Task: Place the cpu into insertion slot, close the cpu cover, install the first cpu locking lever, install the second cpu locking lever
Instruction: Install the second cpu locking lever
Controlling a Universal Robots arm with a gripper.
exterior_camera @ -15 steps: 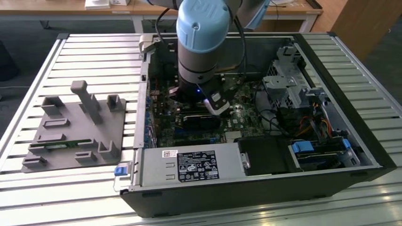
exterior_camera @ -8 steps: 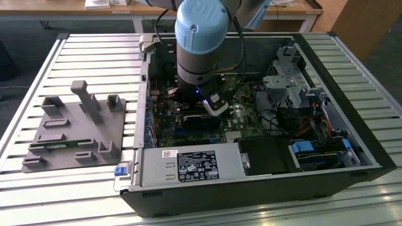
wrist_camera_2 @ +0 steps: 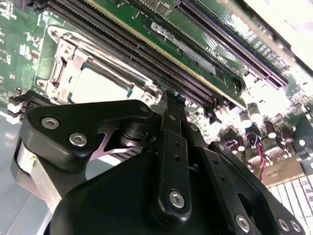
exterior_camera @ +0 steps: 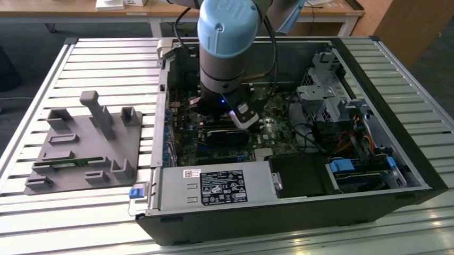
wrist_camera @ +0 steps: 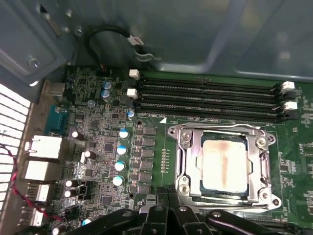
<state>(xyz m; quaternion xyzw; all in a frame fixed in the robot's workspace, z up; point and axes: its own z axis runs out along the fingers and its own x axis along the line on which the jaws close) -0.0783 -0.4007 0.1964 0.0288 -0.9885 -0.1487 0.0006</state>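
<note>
The cpu [wrist_camera: 224, 165], a silvery square with a brownish smear on top, lies in the insertion slot [wrist_camera: 182, 169] on the green board. The cpu cover [wrist_camera: 222, 131], a metal frame with a square window, lies flat over it. Thin metal levers run along the socket's sides; I cannot tell if they are latched. In the second wrist view the cpu [wrist_camera_2: 98, 85] and the cpu cover [wrist_camera_2: 66, 54] show past the black gripper body. My gripper [wrist_camera: 168, 205] hovers just off the socket's edge, fingers together and holding nothing. In the exterior view the gripper [exterior_camera: 243, 122] reaches down inside the computer case.
Long black memory slots [wrist_camera: 210, 98] run beside the socket, and a row of capacitors [wrist_camera: 120, 149] stands on its other side. The case holds a power supply [exterior_camera: 212, 186] and a drive cage [exterior_camera: 333, 95]. A grey fixture [exterior_camera: 85, 143] sits on the slatted table at the exterior view's left.
</note>
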